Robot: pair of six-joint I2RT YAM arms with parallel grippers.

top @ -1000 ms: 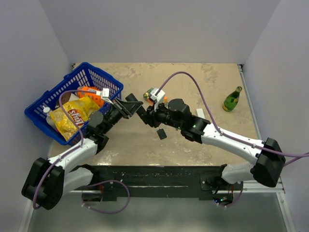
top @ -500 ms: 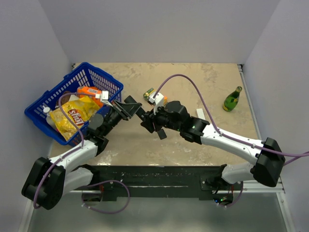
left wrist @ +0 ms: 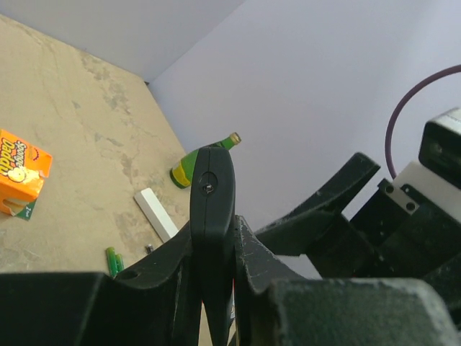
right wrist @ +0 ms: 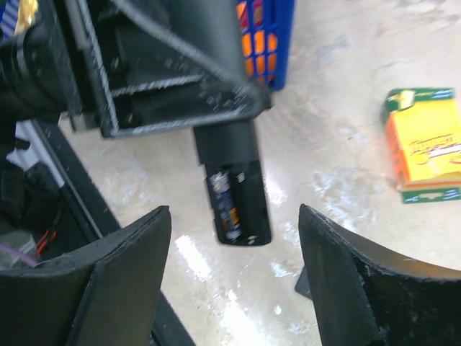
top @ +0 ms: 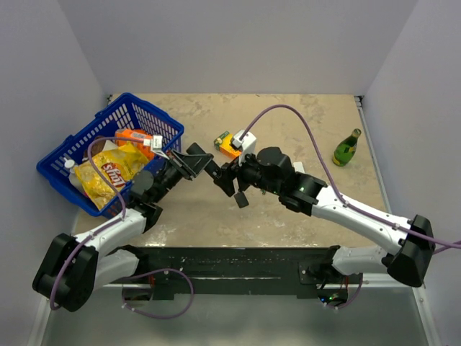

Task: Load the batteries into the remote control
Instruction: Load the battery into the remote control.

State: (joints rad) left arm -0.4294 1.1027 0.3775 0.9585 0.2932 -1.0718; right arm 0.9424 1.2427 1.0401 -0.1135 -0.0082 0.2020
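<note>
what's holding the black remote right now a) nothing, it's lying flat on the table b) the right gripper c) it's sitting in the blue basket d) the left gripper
d: the left gripper is clamped on the remote control, while the right gripper stands open around its free end without touching it.

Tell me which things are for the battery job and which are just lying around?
For the job: remote control, batteries, small black cover.

Just lying around: blue basket, chips bag, orange crayon box, green bottle, white bar.
</note>
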